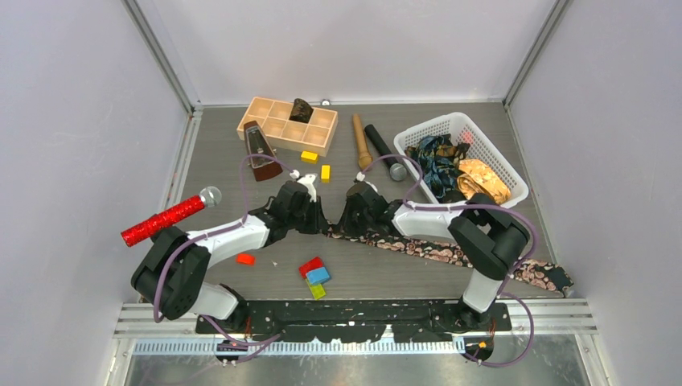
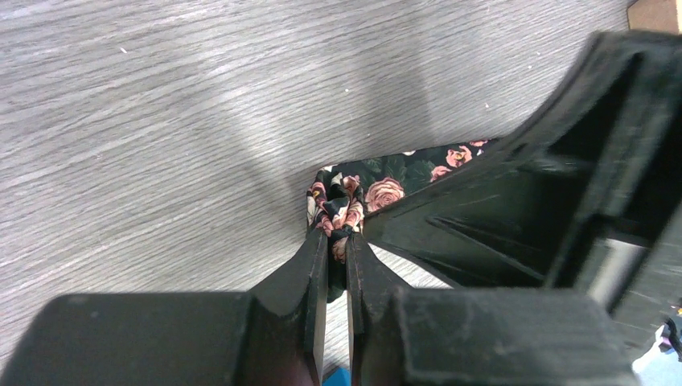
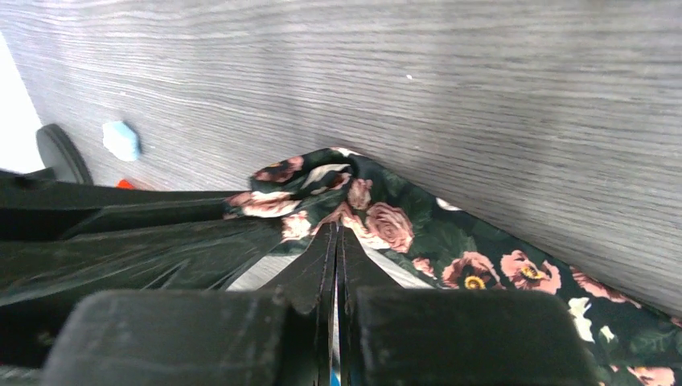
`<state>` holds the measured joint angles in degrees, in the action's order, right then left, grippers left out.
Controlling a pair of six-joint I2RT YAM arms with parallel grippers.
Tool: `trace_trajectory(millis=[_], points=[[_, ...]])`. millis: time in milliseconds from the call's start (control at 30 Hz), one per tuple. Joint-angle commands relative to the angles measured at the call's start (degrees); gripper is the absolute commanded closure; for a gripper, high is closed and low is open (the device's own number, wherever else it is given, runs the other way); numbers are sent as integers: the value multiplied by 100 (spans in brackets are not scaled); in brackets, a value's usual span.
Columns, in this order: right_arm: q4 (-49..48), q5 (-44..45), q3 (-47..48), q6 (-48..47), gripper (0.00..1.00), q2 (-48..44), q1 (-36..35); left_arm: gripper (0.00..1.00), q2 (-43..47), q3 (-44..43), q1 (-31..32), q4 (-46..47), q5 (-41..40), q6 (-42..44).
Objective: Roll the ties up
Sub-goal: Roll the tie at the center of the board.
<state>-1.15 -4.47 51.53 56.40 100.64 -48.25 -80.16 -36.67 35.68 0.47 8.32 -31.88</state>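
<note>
Wrist views: your left gripper and right gripper both pinch the floral tie at its end, rolling barely begun; other ties beyond the right gripper lie unrolled.

The top camera hung high above and behind the two arm bases, tilted steeply down. The bases lay along the bottom of its frame, and the whole desk ran up to the back wall. It stood far enough off to take in both side walls.

Each wrist camera sat just behind its own jaws, which rose from the bottom centre of the frame. Both looked low across the grey desk top from very close, and they faced one another. All three views shared one spot, the bunched end of the rose-patterned tie near the middle of the top view. The left wrist view caught the right arm's black housing at its right. The right wrist view caught the left arm's housing at its left.
</note>
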Motion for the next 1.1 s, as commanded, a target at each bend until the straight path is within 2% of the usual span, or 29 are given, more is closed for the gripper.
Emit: trace_trajectory(millis=[0,633,1067], points=[[70,317,37,-163,96,-572,0,97,62,-253,30,-29,-90,176],[-76,157,249,-140,96,-82,1,97,89,-286,32,-231,-68,191],[-957,-261,145,-23,96,308,9,97,-81,-450,81,-137,474,381]])
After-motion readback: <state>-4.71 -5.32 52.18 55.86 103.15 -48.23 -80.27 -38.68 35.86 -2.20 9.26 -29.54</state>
